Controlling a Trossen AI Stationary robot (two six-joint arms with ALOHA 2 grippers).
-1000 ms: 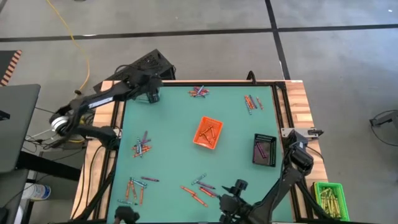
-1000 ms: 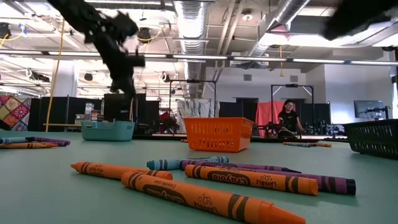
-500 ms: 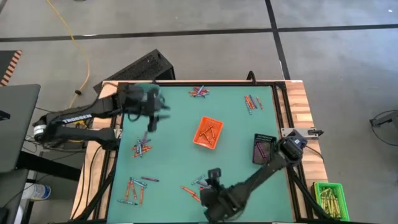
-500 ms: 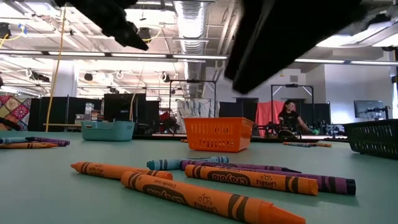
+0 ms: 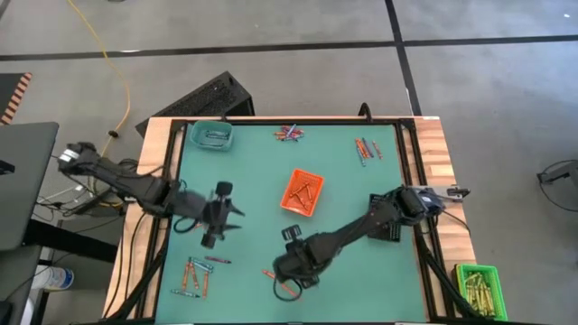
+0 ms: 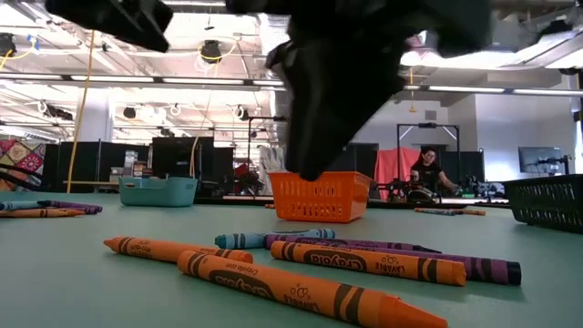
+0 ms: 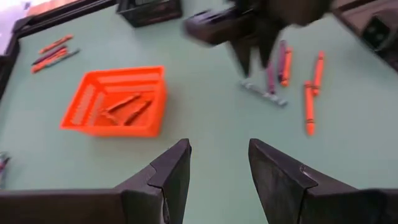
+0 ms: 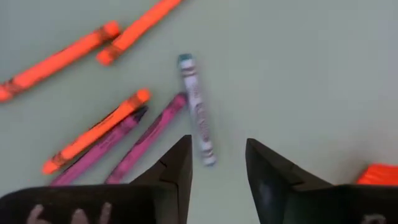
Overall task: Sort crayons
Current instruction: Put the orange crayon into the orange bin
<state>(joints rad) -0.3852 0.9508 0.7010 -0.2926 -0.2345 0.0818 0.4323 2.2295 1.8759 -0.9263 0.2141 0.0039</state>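
Green table mat [image 5: 262, 158] in a wooden frame, and small thin wax crayons lie scattered over it in loose clusters: one bunch at the far edge [image 5: 289, 134], another near the far right corner [image 5: 366, 148], one at the near left [image 5: 194, 273]. The right gripper [image 5: 293, 257] hangs low over the near-centre cluster, fingers apart and empty, with a teal-tipped grey crayon [image 8: 197, 109] lying right before them among 2 purple crayons [image 8: 149, 135] and several orange ones [image 8: 93, 134]. The left gripper [image 5: 221, 215] hovers over the left-middle of the mat, jaws spread with nothing between them, facing the orange mesh tray [image 7: 118, 102] that holds a few orange sticks. A teal tray [image 5: 212, 135] sits at the far left corner, a black mesh tray [image 6: 547, 200] at the right edge, and a green tray of yellow-olive sticks [image 5: 477, 284] rests off the mat. Beyond the table, an open hall with ceiling ducts [image 6: 282, 23] and a seated person [image 6: 424, 173].
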